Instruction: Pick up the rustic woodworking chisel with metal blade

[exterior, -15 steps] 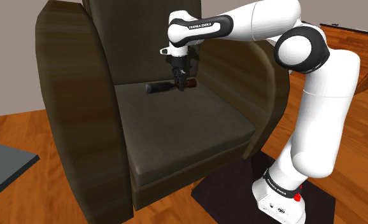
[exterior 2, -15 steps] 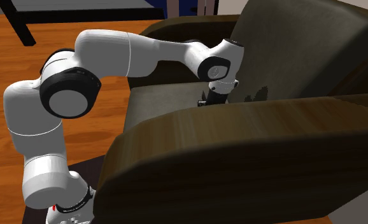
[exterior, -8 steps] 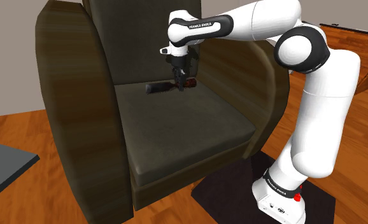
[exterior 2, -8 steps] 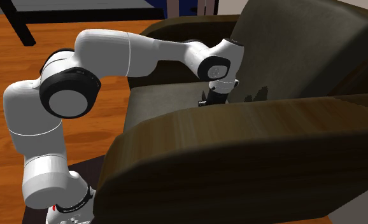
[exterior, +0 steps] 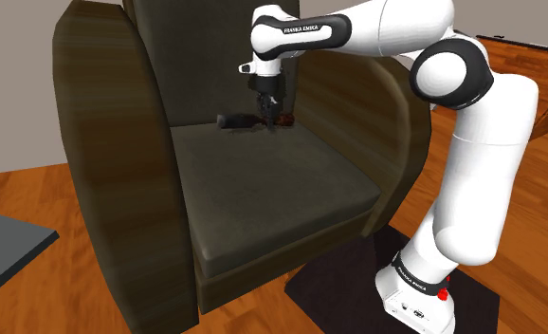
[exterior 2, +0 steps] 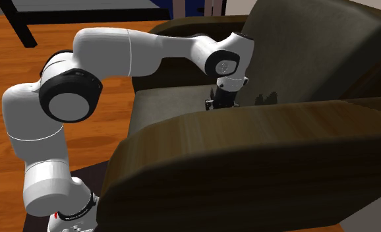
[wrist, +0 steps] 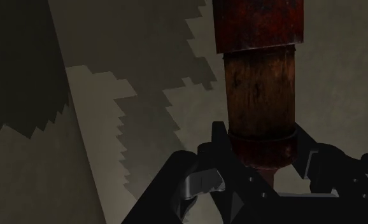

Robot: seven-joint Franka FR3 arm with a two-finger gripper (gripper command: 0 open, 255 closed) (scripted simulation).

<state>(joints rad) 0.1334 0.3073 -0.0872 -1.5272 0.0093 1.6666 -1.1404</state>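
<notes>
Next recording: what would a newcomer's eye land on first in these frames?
A big dark armchair stands on an orange wood floor, and the white arm reaches over it from the shoulder view's right. At the back of the seat the black gripper points down. It is shut on a chisel, whose reddish-brown handle looms close in the wrist view.
</notes>
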